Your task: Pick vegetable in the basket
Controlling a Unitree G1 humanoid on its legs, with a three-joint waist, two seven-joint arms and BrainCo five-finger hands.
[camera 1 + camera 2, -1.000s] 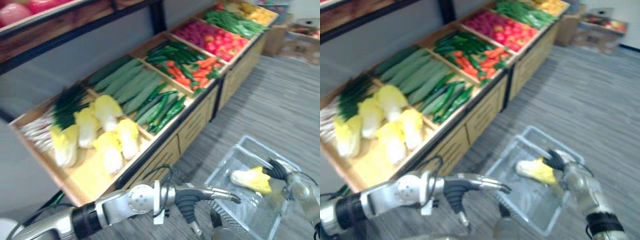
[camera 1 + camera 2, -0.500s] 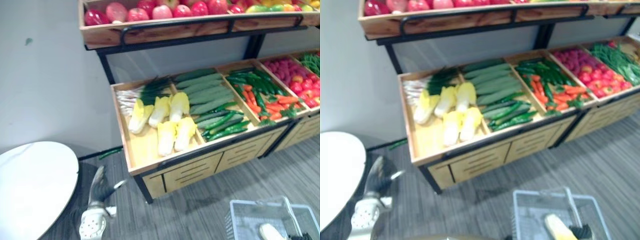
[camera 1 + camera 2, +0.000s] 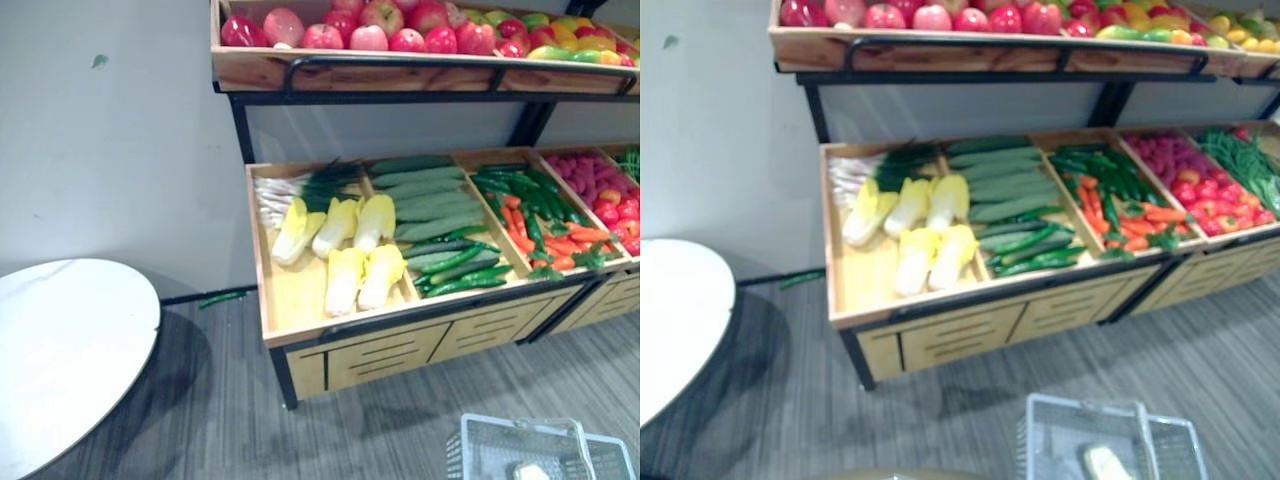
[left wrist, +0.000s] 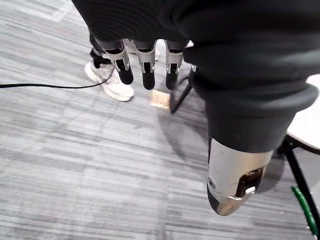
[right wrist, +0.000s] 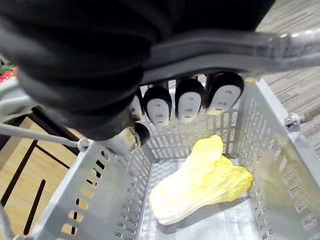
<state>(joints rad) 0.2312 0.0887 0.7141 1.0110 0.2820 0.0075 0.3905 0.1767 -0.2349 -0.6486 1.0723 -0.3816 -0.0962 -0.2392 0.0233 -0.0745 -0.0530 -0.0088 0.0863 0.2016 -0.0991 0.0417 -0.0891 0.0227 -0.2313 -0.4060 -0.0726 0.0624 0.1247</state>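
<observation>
Right wrist view: the right hand point(image 5: 190, 100) is clenched round the basket handle point(image 5: 225, 47), its dark-tipped fingers point(image 5: 159, 107) curled under the grey bar and the thumb tucked beside them. Below them the Chinese cabbage point(image 5: 200, 182) lies flat on the floor of the grey plastic basket point(image 5: 100, 200). Its long axis runs slantwise across that floor, the pale stalk end pointing toward the wall nearer the wooden stand and the yellow leafy end toward the opposite wall. From the head, the basket sits on the striped grey floor in front of the wooden stand point(image 3: 940, 335), with the cabbage just visible inside it. The stand's tray holds more cabbages point(image 3: 905, 215) beside cucumbers point(image 3: 1005, 185). A white round table point(image 3: 60, 350) stands off to the left. The left hand point(image 4: 146, 67) hangs over the floor with straight, released fingers, grasping nothing, and a person's shoe point(image 4: 110, 82) lies beyond them.
</observation>
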